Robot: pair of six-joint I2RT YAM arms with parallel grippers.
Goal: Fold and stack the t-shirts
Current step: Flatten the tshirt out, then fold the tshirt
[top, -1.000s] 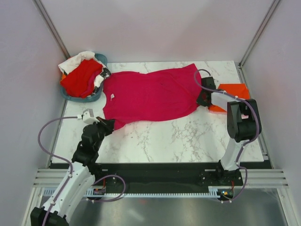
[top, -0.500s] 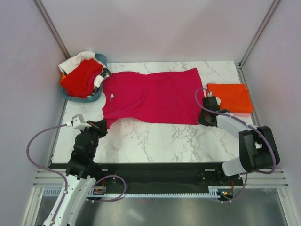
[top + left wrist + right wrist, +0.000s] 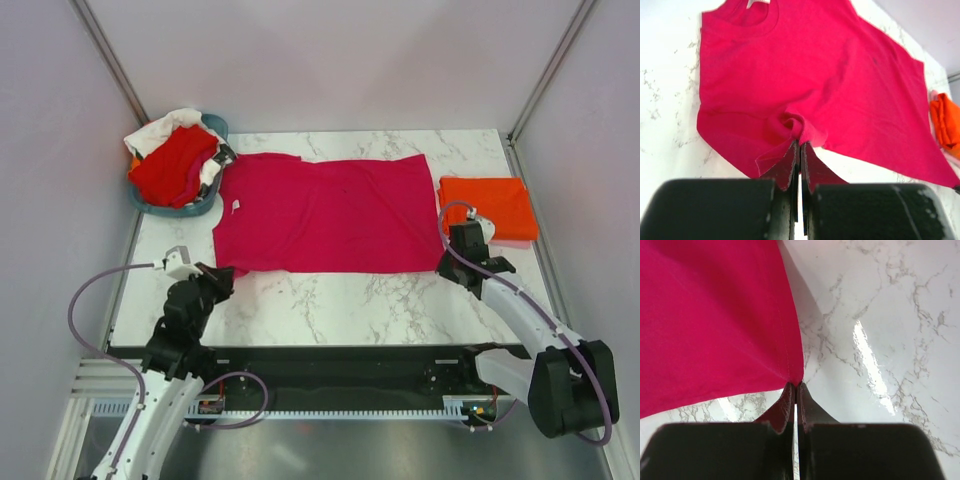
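A magenta-pink t-shirt point(image 3: 325, 215) lies spread flat across the marble table point(image 3: 400, 295), collar to the left. My left gripper point(image 3: 222, 276) is shut on the shirt's near-left sleeve edge; in the left wrist view the cloth point(image 3: 805, 85) bunches at the pinched fingertips point(image 3: 800, 144). My right gripper point(image 3: 446, 262) is shut on the shirt's near-right hem corner point(image 3: 790, 375), with my right gripper point(image 3: 796, 386) closed tight on it. A folded orange t-shirt point(image 3: 487, 207) rests at the right edge. Red point(image 3: 175, 165) and white point(image 3: 160, 130) t-shirts sit heaped in the basket.
A teal basket point(image 3: 198, 207) stands at the table's back left corner, beside the shirt's collar. Bare marble runs along the near edge between both arms. Enclosure walls rise close on left, right and behind.
Both grippers have pulled the magenta-pink shirt toward the near edge and apart, stretching it into a flat rectangle. The right arm swung outward and nearer the near edge; the left drew back.
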